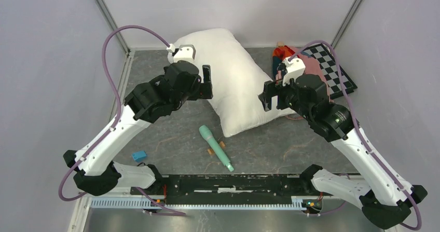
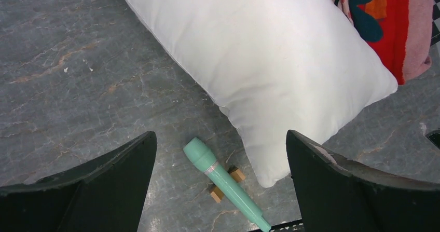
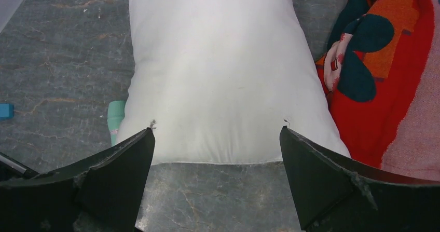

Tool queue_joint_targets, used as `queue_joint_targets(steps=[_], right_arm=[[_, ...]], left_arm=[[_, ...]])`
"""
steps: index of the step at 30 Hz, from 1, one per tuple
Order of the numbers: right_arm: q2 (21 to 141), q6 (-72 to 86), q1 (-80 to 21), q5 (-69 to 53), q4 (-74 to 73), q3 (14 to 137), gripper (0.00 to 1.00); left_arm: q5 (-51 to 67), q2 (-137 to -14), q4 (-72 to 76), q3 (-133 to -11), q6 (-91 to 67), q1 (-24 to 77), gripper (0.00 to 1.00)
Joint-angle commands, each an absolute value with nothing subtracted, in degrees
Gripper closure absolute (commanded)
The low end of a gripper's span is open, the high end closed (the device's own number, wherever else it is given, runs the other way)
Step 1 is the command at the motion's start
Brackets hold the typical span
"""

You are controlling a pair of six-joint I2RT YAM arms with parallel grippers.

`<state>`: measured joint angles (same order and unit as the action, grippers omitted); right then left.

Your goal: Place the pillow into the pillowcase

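White pillow [image 1: 236, 81] | pillowcase [image 1: 284, 54] touching its right side | left gripper [image 1: 207, 81] apart, empty | right gripper [image 1: 267, 95] apart, empty

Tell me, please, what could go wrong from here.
The pillowcase lies bunched against the pillow with no opening showing, so the right end effector might pinch both layers shut. The teal toy lies by the pillow's near corner; dragging the pillow could sweep it along.

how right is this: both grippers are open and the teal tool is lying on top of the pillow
One thing is off: the teal tool lies on the table beside the pillow, not on it, as the left wrist view shows. Left gripper and right gripper are both open.
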<state>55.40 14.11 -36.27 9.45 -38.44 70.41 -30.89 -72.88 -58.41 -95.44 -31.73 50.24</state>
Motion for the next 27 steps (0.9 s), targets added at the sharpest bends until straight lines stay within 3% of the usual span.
queue_joint_targets(steps=[1, 8, 15, 27], right_arm=[[54.6, 13.6, -36.5, 10.5, -38.3, 69.9, 0.03], [54.6, 13.1, -36.5, 10.5, -38.7, 69.7, 0.03], [54.5, 13.4, -36.5, 9.3, -38.0, 67.6, 0.03], [57.6, 17.3, -36.6, 8.0, -30.4, 55.2, 0.03]], left_arm=[[-31.2, -71.4, -56.8, -94.6, -30.3, 49.8, 0.00], [-31.0, -70.3, -55.7, -92.0, -31.3, 48.7, 0.00], [-19.1, -73.1, -48.9, -89.2, -30.0, 37.8, 0.00], [-8.1, -102.6, -36.9, -102.2, -26.0, 28.2, 0.00]])
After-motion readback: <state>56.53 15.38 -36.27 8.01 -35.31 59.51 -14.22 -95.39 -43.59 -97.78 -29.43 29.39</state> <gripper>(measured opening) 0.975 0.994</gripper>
